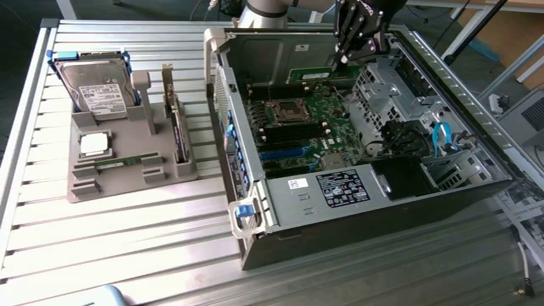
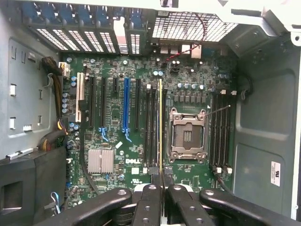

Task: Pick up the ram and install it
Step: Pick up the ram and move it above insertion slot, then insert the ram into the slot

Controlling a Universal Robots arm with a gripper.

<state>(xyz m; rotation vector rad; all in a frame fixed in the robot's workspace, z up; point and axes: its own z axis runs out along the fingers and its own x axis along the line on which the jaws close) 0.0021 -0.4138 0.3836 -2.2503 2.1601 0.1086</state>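
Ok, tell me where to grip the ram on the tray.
Pinch the tray ram mid-length across its flat faces, coming straight down: it seems to stand on edge in the tray, long top edge free, ends boxed in. The gripper is shut on the other ram.

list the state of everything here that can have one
end effector, shut on the ram
ram, held edge-on above the motherboard, not in a slot
computer case, open, lying on its side
processor socket, empty
second ram stick, lying in the grey tray
hard drive, resting in the grey tray
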